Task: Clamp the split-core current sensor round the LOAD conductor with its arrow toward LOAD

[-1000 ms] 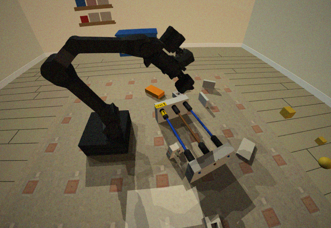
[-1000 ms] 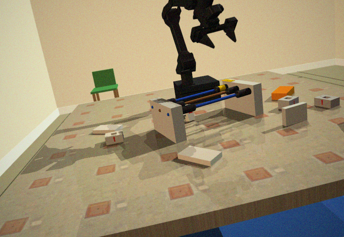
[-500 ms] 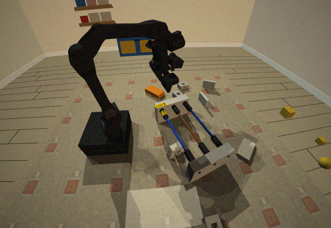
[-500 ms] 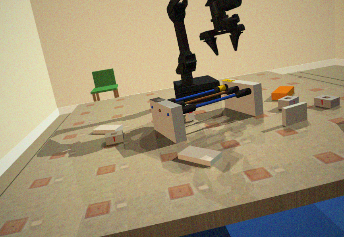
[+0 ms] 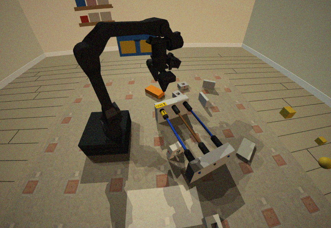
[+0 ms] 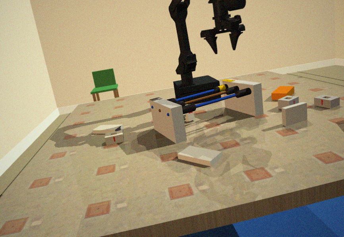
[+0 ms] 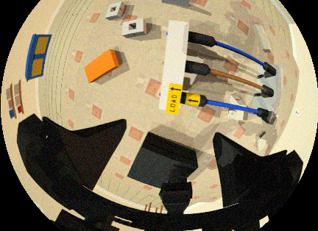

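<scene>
My gripper (image 5: 160, 85) (image 6: 225, 51) (image 7: 171, 132) is open and empty, high above the table near the LOAD end of the rack. The LOAD conductor (image 5: 174, 133) (image 6: 198, 95) (image 7: 232, 106) is the blue bar with a yellow arrow sleeve. The yellow LOAD marker (image 5: 160, 105) (image 6: 228, 80) (image 7: 174, 99) lies on the far end block. The white sensor (image 5: 175, 151) (image 6: 189, 117) (image 7: 235, 112) with red marking stands on the table beside the LOAD conductor, near the other end block. The conductor partly hides it in the wrist view; its arrow direction is unclear.
A brown bar (image 5: 188, 129) and a second blue bar (image 5: 202, 123) run beside the LOAD bar. White ring-shaped blocks (image 6: 284, 104) (image 6: 330, 102) and an orange block (image 5: 154, 91) (image 6: 283, 93) (image 7: 102, 65) lie beyond the LOAD end. Pale plates (image 6: 294, 114) (image 6: 199, 156) stand or lie around the rack.
</scene>
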Motion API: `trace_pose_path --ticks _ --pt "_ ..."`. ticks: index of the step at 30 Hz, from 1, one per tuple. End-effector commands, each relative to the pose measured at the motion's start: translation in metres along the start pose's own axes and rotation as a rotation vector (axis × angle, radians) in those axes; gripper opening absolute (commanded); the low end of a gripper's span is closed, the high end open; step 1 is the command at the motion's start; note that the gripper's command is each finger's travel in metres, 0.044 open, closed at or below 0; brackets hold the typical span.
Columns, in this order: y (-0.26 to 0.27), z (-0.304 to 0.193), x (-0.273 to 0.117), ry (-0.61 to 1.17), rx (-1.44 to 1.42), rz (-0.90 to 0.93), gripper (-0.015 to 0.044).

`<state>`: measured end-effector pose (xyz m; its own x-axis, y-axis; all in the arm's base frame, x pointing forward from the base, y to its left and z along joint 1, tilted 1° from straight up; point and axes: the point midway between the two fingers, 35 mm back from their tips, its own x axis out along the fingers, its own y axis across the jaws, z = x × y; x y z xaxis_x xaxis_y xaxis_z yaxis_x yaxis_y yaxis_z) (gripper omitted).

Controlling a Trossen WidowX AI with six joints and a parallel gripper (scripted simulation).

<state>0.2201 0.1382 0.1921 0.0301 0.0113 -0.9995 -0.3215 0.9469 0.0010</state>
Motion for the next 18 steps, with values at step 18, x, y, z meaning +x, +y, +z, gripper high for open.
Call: trace_pose_path --ticks 18 --pt "-0.128 0.004 0.075 -0.131 -0.058 0.054 0.0281"
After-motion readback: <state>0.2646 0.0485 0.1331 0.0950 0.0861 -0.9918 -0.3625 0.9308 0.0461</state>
